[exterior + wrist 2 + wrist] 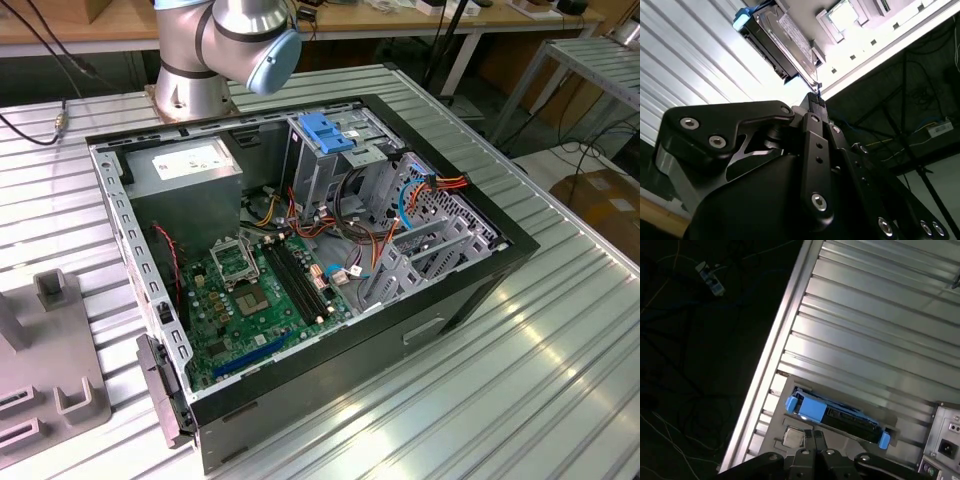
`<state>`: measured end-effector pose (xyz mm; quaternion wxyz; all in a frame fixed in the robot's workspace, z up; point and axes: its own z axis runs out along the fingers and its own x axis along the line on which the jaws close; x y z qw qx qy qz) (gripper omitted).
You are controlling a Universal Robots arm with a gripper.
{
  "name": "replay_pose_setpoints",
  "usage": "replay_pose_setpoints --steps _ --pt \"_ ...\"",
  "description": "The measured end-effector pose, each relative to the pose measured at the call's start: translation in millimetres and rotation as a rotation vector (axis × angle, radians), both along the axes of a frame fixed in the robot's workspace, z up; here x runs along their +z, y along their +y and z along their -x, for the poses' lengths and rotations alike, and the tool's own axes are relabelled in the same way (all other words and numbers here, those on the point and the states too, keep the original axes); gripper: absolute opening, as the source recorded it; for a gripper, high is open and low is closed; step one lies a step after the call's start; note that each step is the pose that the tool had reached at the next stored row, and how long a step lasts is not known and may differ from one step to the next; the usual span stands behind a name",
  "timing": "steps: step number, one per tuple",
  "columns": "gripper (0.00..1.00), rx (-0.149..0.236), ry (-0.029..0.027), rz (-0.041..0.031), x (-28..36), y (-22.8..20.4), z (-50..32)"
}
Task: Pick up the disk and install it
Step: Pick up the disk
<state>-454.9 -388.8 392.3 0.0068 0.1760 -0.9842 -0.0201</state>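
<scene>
Disk, a flat silver-grey metal drive in blue plastic rails [837, 416], lay ungrasped just ahead of the black end effector [815, 437], closed and empty; pick-up seemingly needed it opened first.

**A robotics lab set up for computer assembly**

In the exterior view, a robot arm's base [200, 70] stands on a ribbed aluminium table [560, 330], at twelve o'clock from an open computer case [300, 250]. Grey machined fixtures [50, 380] sit at eight o'clock. Wooden workbenches [90, 30] run behind, and a cardboard box [605, 200] lies at three o'clock. In the first wrist view, the disk [835, 415] rests in a grey holder [785, 412].
</scene>
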Motion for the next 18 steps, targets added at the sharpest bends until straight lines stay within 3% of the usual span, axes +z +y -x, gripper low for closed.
replay_pose_setpoints --steps 11,18 --pt "0.1 0.169 -0.0001 0.0001 -0.3 0.0 0.0" --pt "0.1 0.247 0.0 0.0001 -0.3 0.0 0.0"
